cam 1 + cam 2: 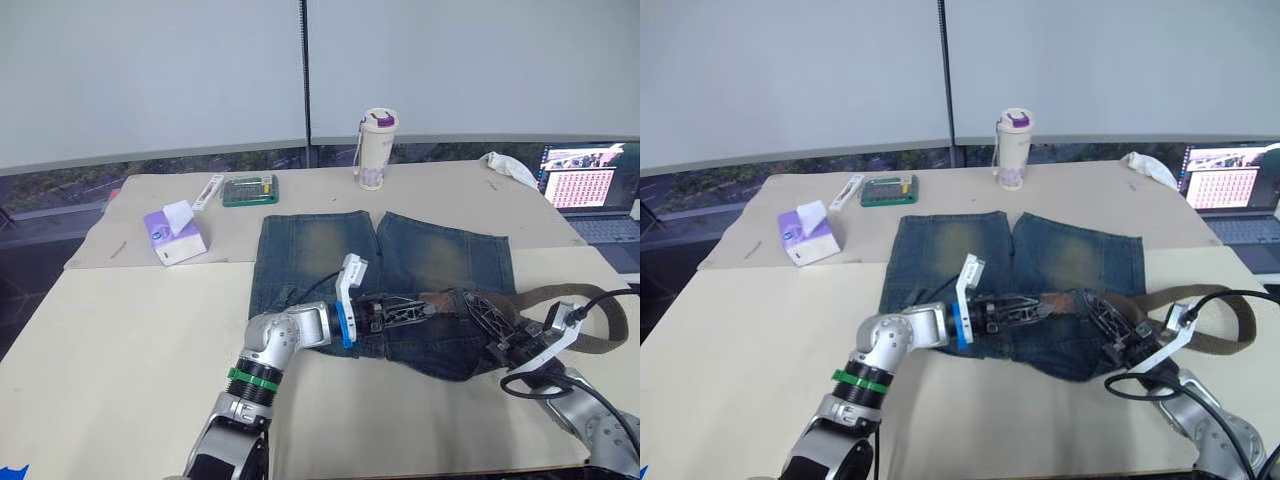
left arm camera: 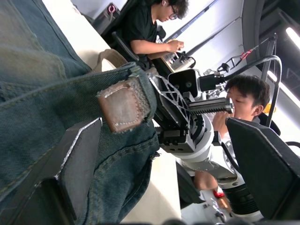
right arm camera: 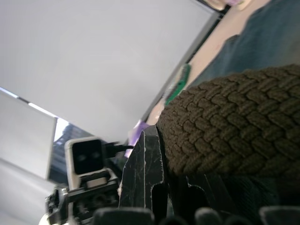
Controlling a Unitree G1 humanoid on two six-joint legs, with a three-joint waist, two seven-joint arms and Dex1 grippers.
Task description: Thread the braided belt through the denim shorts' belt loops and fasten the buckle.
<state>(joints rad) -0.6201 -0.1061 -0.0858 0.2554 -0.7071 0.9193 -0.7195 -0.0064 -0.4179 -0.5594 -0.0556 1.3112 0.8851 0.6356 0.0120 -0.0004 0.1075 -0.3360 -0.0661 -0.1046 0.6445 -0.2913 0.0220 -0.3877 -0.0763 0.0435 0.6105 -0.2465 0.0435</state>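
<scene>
Braided belt (image 3: 234, 122) pinched by right hand (image 1: 1118, 345), left hand (image 1: 1045, 308) spread (on denim shorts (image 1: 330, 250)).

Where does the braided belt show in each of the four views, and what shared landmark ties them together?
Left eye view: braided belt loops off the shorts' right end, by the right gripper.
Right eye view: same loop, lower right.
Left wrist view: tan strap behind the waistband.
Right wrist view: close-up weave.
Shared landmark: the denim shorts.
</scene>
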